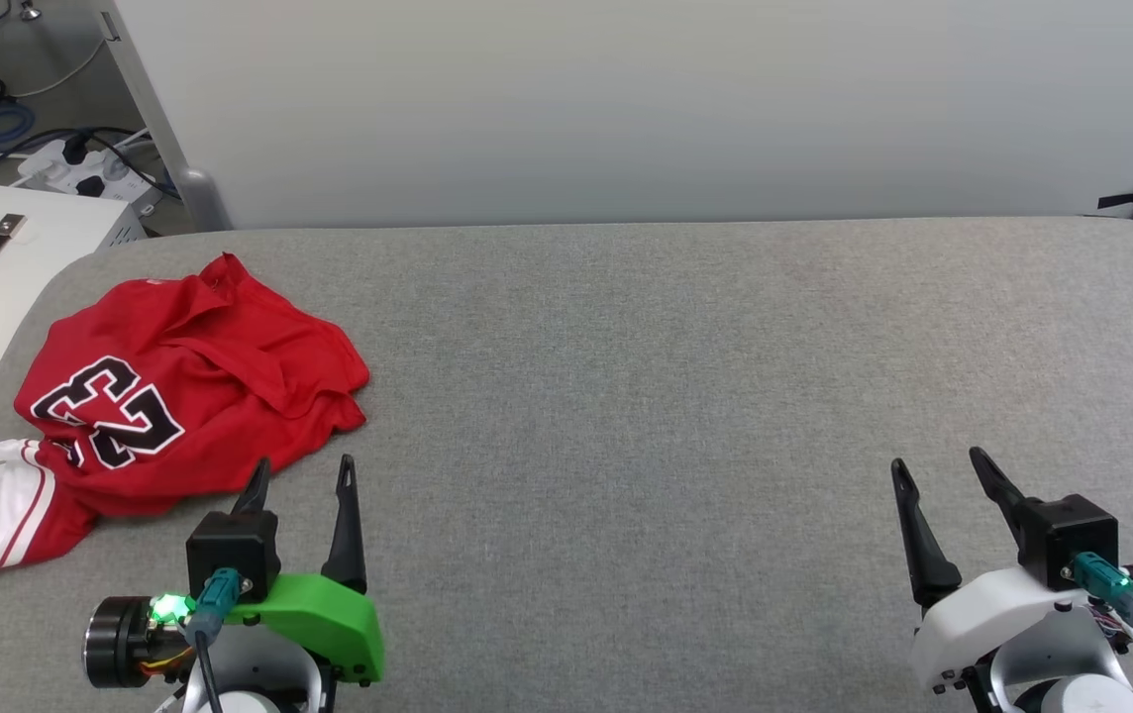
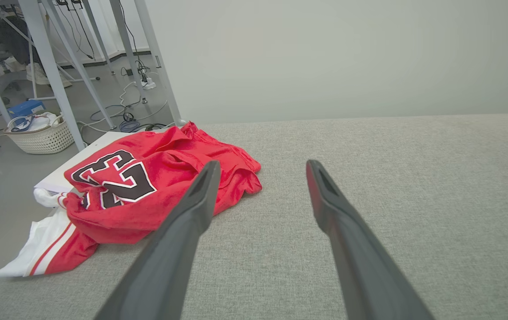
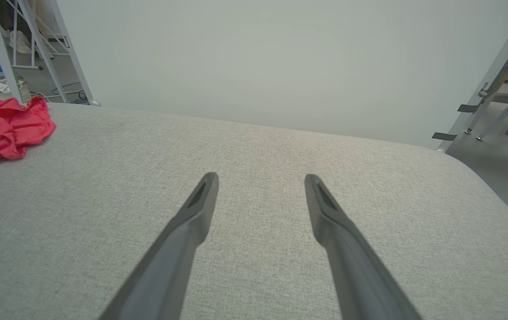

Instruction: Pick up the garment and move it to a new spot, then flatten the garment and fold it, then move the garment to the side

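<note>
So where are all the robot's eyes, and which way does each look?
Head view: on the head, looking forward and down at the grey table and the red garment; left gripper and right gripper show at the bottom.
Left wrist view: on the left wrist, looking along its two fingers toward the garment.
Right wrist view: on the right wrist, looking along its fingers across the table.
Shared: all three see the garment.

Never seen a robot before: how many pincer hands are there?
2. The left gripper is lower left in the head view, beside the garment; the right gripper lower right, above the table. None seems hidden.
</note>
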Available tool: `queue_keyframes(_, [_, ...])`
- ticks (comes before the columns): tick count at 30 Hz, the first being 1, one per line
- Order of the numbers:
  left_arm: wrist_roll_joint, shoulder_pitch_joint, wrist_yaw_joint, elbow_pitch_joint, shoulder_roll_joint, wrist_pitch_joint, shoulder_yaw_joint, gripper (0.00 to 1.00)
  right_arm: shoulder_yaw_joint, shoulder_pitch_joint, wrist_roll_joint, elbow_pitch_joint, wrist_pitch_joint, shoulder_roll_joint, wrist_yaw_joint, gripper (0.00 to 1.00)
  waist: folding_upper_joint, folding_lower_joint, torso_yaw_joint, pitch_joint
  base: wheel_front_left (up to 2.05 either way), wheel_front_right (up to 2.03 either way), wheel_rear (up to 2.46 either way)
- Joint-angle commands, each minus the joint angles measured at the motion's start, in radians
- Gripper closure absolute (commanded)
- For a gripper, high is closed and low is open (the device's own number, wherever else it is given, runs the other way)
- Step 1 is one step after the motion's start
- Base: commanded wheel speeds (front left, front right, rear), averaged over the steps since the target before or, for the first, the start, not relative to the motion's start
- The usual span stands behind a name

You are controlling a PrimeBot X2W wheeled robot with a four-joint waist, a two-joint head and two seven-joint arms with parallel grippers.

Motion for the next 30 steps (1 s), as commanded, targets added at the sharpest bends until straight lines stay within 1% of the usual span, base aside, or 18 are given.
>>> queue_keyframes(1, [-0.006,-0.001,0.007,-0.002,0.0,-0.01,-0.001,0.0,-0.004,-0.001,0.006,-0.001,-0.009,0.0,0.0,0.0,0.0,0.0,0.0,0.0,0.0,0.0,0.0])
queue_keyframes(14, [-0.017,-0.003,0.024,-0.009,-0.001,-0.037,-0.006,0.0,-0.013,0.002,0.042,-0.02,-0.035,0.0,0.0,0.0,0.0,0.0,0.001,0.002,0.0,0.0,0.0])
queue_keyframes(30, [-0.024,0.003,0.035,-0.018,-0.001,-0.07,-0.013,0.0,-0.019,0.012,0.087,-0.045,-0.068,-0.001,0.0,0.0,0.0,0.0,0.004,0.003,0.0,0.0,0.0])
